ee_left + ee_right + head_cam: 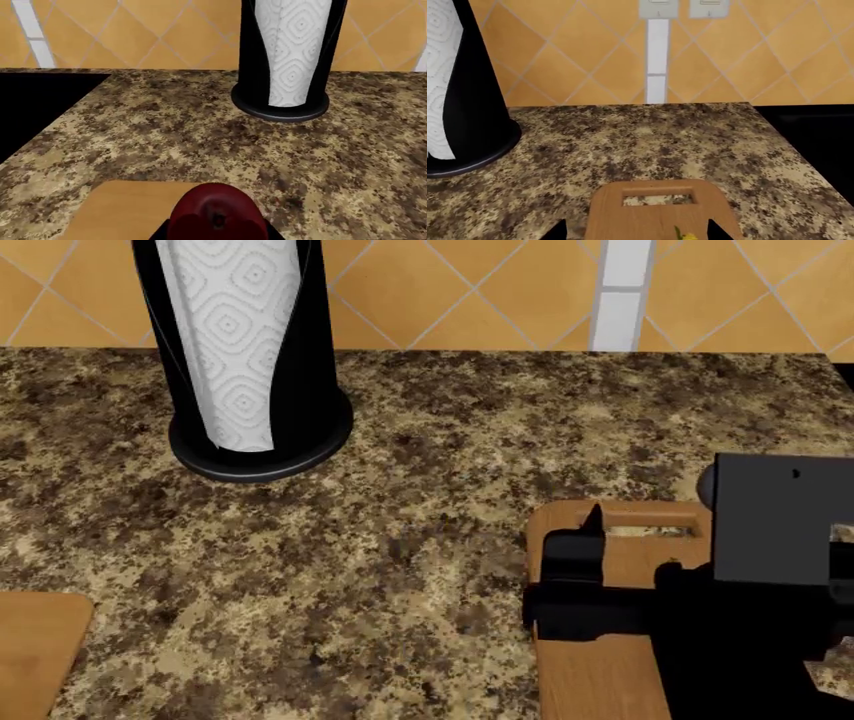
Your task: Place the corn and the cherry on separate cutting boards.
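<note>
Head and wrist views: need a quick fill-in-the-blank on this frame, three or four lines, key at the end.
1. The paper towel roll stands in a holder coloured ____.
2. In the left wrist view, the cherry sits over the edge of the small plain ____.
3. The larger cutting board under the right arm has a ____ handle at its far end.
4. The bit of corn visible in the right wrist view is coloured ____.

Missing words: black; cutting board; slot; yellow
</note>
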Tool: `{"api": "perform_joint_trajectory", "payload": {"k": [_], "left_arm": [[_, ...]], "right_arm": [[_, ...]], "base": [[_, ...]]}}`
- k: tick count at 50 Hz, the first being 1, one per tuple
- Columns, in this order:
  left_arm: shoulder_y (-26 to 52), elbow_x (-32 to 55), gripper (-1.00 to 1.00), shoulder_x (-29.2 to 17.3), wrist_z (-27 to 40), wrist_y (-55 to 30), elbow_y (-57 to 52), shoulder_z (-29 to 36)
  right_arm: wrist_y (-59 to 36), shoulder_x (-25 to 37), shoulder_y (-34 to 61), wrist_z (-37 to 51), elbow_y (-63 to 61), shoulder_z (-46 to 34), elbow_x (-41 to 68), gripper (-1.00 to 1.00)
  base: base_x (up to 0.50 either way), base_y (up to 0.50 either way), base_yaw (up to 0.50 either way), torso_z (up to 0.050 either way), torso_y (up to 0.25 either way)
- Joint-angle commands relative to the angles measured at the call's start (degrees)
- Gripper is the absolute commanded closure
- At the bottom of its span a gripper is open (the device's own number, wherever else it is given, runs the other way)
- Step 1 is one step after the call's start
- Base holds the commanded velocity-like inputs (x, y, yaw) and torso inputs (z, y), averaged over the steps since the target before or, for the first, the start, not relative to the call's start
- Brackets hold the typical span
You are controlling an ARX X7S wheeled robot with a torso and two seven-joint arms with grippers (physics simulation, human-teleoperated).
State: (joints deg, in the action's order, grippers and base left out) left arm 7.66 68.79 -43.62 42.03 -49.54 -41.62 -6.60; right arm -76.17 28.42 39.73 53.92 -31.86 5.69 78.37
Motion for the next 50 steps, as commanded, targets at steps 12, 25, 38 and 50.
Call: {"api": "perform_joint_trajectory", "payload": {"k": [12,25,38,50], "left_arm": [[-8.8,-1.1,1.00,-6.6,-3.4,3.2,12.6,-13.4],[-0.9,-3.0,1.00,-9.0,-8.4,2.1,24.7,-8.7],[7.8,-4.6,1.00,-7.6,-14.7,-0.5,29.4,2.1],[12.7,-1.9,1.00,-6.6,-16.3,-3.4,25.3,6.0]], "right_arm": [[1.7,-0.4,-1.1,-0.4,-0.8,-1.2,0.6,-1.00],[1.7,-0.5,-1.2,0.4,-1.2,-2.5,1.3,-1.00],[2.2,-0.5,-1.4,-0.3,-0.8,-4.2,0.1,-1.00],[3.1,-0.6,-1.9,-0.7,-0.9,-5.3,-0.6,-1.00]], "base": [[0.00,0.00,0.00,0.000,0.000],[0.00,0.00,0.00,0.000,0.000],[0.00,0.00,0.00,0.000,0.000],[0.00,0.00,0.00,0.000,0.000]]}}
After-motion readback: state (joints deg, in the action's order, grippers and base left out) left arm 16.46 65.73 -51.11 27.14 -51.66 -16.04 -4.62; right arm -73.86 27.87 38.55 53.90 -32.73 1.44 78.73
